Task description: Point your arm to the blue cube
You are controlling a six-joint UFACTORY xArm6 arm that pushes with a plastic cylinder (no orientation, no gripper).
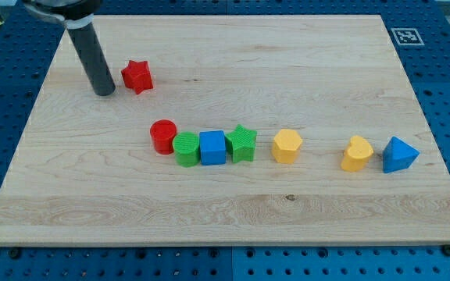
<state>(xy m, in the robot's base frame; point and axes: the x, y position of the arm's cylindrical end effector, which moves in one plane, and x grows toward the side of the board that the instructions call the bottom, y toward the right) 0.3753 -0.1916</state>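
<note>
The blue cube [212, 147] sits near the middle of the wooden board [303, 70], in a tight row between a green cylinder [185, 149] on its left and a green star [242, 143] on its right. A red cylinder [162, 136] touches the green cylinder's left side. My tip [105, 92] rests on the board at the upper left, just left of a red star [137, 76]. It is well up and to the left of the blue cube and touches no block.
A yellow hexagonal block [287, 146] stands right of the green star. Further right are a yellow heart-shaped block [357, 154] and a blue triangular block [398, 154], near the board's right edge. A marker tag [405, 35] lies beyond the top right corner.
</note>
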